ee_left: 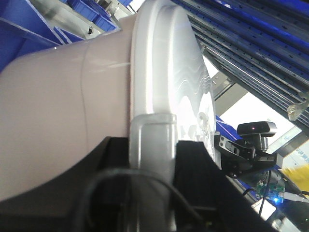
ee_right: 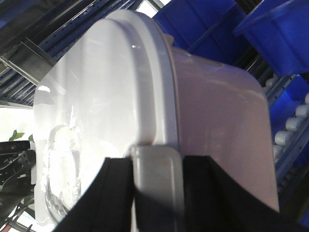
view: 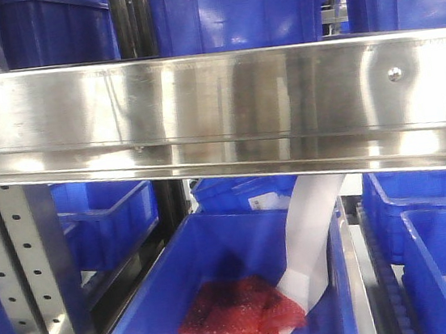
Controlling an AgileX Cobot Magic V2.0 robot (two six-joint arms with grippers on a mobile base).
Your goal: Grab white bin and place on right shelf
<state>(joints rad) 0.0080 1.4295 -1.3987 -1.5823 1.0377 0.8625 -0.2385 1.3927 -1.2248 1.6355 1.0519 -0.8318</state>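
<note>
- One white bin (ee_right: 217, 121), smooth pale pinkish plastic with rounded corners and one flat glossy lid (ee_right: 96, 96), is held between the two arms.
- The left gripper (ee_left: 152, 150) has its black fingers (ee_left: 198, 169) tight against either side of a grey clip (ee_left: 152, 128) at the lid's edge.
- The right gripper (ee_right: 157, 166) clamps a matching clip the same way.
- The right shelf (view: 215, 103) has a shiny steel rail, one bolt head (view: 395, 74) and a perforated upright (view: 32, 272).
- Three blue bins (view: 236, 10) stand above the rail.
- Below it, an open blue bin (view: 241, 246) holds red crinkled plastic (view: 233, 316) and one white paper strip (view: 312, 229).
</note>
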